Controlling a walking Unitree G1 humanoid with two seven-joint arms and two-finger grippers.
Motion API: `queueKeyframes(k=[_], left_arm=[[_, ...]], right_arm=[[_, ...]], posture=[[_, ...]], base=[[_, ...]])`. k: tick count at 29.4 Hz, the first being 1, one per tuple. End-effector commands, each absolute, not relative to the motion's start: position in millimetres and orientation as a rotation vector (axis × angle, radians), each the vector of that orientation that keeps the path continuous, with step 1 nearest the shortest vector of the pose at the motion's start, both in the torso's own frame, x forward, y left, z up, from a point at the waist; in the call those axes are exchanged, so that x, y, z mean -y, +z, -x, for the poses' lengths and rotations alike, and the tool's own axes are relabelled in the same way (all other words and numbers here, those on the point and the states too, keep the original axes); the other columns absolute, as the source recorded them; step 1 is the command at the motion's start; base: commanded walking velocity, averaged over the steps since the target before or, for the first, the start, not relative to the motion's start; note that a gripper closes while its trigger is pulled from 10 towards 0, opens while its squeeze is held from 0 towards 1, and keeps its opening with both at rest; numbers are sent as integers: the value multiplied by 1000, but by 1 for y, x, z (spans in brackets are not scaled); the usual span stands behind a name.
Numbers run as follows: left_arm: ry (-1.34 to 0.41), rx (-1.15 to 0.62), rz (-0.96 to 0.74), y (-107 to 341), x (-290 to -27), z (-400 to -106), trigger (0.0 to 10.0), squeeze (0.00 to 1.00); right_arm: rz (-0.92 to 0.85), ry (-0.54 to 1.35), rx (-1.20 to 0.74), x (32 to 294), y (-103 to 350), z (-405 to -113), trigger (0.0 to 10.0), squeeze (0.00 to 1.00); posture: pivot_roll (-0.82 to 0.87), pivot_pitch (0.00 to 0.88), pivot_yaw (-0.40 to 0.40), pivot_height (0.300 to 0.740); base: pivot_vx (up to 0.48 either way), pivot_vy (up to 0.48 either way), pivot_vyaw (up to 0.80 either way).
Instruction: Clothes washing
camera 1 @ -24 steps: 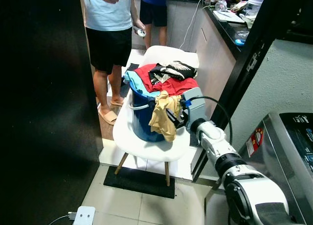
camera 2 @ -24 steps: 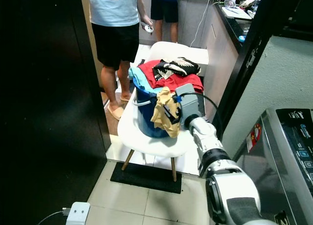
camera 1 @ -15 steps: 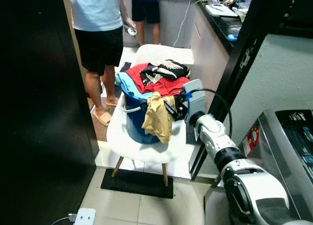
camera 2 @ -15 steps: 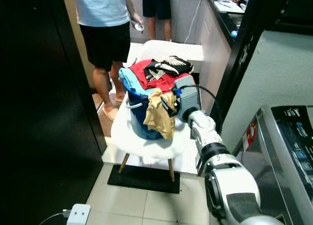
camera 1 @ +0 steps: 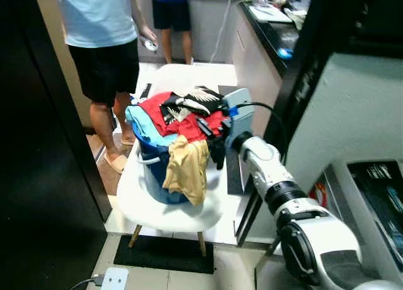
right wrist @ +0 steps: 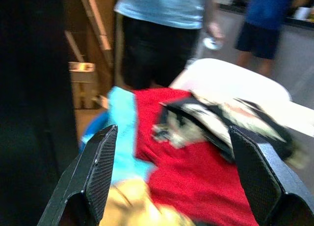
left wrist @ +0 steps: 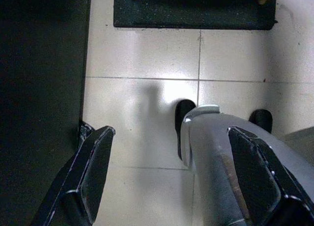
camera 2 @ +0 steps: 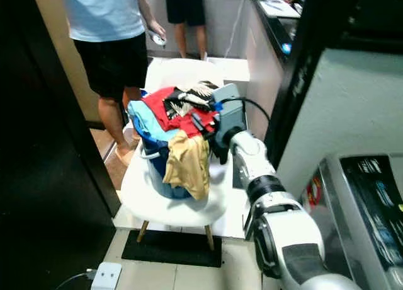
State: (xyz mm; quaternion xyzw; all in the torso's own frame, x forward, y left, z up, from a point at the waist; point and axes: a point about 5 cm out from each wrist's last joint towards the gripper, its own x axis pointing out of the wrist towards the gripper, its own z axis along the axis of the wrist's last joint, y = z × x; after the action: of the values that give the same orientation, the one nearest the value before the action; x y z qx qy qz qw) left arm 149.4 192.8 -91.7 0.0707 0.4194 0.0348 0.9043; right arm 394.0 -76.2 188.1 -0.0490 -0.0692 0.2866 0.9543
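Lifted off the hanging tan garment (camera 1: 186, 170), the right gripper (camera 1: 211, 140) now sits higher against the red cloth (camera 1: 165, 110) heaped in the blue plastic bucket (camera 1: 156, 176) on the white moulded chair (camera 1: 169, 211), jaws spread wide, empty. Left gripper (left wrist: 169, 179) hangs open over floor tiles. Nothing has reached the grey washing machine (camera 1: 378, 202) yet; all laundry remains.

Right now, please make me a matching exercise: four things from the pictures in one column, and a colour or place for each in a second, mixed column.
Things:
1. bucket
2. chair
3. tan garment
4. patterned garment

Descriptions:
A. white
B. hangs over the bucket's front rim
C. blue, stands on the chair
D. black and white, on top of the pile

Pairs: 1-C, 2-A, 3-B, 4-D
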Motion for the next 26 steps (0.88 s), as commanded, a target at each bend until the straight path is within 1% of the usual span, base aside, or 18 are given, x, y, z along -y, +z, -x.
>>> queueKeyframes(k=[1,2,4,6,7,13,23,26], left_arm=[[72,-878,-152,-92,-196,-147,10000,0],[70,-879,-152,-93,-195,-147,10000,0],[70,-879,-152,-93,-195,-147,10000,0],[69,-882,-152,-93,-195,-145,10000,0],[69,-882,-152,-93,-195,-145,10000,0],[71,-890,-147,-94,-194,-142,10000,0],[70,-893,-146,-95,-193,-142,10000,0],[86,-895,-142,-95,-194,-142,10000,0]], right_arm=[[89,605,163,73,195,-394,10000,0],[80,632,173,68,197,-393,10000,0],[80,632,173,68,197,-393,10000,0],[65,708,201,58,200,-389,10000,0],[65,708,201,58,200,-389,10000,0],[35,713,230,58,205,-388,10000,0],[61,699,223,58,207,-389,10000,0],[73,678,202,62,205,-392,10000,0]], posture=[[189,0,-94,740],[189,0,-94,740],[189,0,-94,740],[192,0,-93,740],[192,0,-93,740],[194,0,-94,740],[193,0,-95,740],[194,0,-96,740]], base=[[424,0,0],[424,0,0],[424,0,0],[422,0,0],[424,0,0],[423,0,800],[420,0,0],[101,0,0]])
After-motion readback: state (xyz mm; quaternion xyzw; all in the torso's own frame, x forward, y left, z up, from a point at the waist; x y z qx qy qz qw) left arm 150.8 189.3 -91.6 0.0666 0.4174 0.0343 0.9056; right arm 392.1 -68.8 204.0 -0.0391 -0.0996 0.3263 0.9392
